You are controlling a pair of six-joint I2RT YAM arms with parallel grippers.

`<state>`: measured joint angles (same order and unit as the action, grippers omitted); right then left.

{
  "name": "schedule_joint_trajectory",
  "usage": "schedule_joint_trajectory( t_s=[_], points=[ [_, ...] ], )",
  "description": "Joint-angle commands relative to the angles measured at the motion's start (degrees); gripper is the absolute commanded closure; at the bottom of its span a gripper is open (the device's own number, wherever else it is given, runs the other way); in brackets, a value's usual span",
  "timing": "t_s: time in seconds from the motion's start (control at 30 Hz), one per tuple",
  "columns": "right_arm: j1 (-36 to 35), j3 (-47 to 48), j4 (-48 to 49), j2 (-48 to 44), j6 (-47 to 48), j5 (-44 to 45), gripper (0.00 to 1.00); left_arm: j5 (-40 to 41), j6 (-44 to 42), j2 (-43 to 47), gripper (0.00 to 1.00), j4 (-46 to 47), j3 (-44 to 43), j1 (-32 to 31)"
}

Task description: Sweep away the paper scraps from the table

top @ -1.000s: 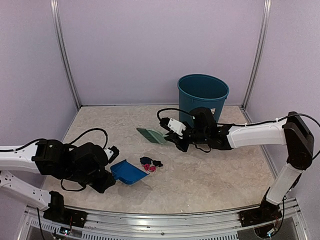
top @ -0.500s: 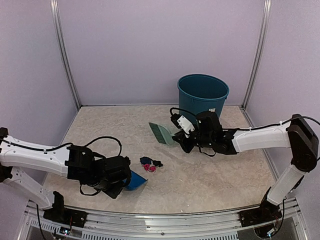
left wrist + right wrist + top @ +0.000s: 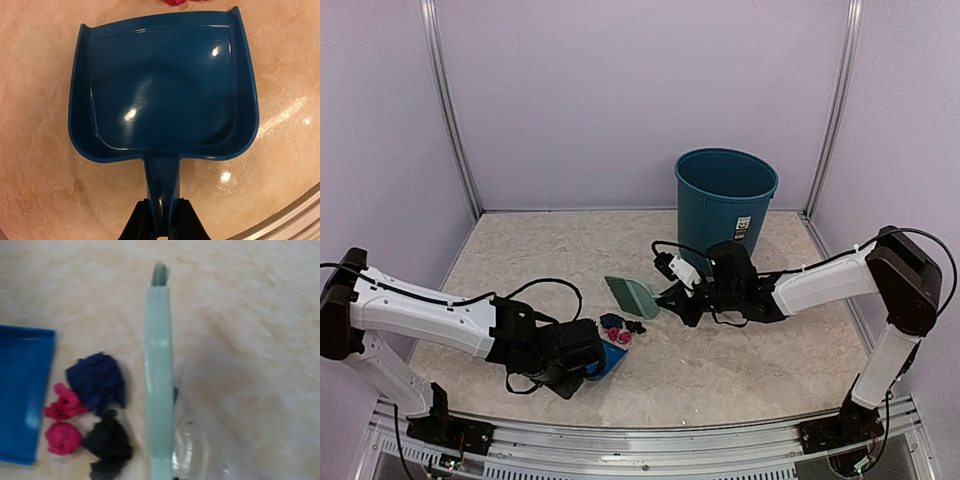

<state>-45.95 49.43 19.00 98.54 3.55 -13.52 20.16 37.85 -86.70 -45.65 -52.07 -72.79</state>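
Your left gripper [image 3: 161, 222] is clamped on the handle of the blue dustpan [image 3: 165, 95], which rests on the table [image 3: 750, 365] with its open lip facing away from the arm. Just past that lip you have the paper scraps [image 3: 96, 381], two pink, one navy and one black, bunched together on the table. Your right gripper [image 3: 677, 297] is closed on the pale green brush [image 3: 159, 365], which sits just beside the scraps, on the side away from the dustpan. A teal bin [image 3: 725, 200] stands near the back wall.

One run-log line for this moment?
left gripper: holds blue plastic dustpan | right gripper: holds pale green brush | crumpled paper scraps: between both
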Motion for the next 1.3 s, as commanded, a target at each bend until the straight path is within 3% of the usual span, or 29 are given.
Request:
schedule_joint_trajectory(
  t_s=[0.0,0.67,1.27],
  points=[
    [0.22,0.19,3.52,2.9,0.32,-5.48,1.0,-1.52,-2.48,-0.49,1.0,2.53,0.37,1.04],
    [0.25,3.08,3.89,8.47,-1.66,-14.33,1.0,-6.16,-7.46,0.21,1.0,9.93,3.74,6.84],
    [-0.12,2.66,6.73,5.76,-16.03,-18.19,1.0,-2.79,-8.59,3.49,1.0,17.91,5.34,7.27]
  ],
)
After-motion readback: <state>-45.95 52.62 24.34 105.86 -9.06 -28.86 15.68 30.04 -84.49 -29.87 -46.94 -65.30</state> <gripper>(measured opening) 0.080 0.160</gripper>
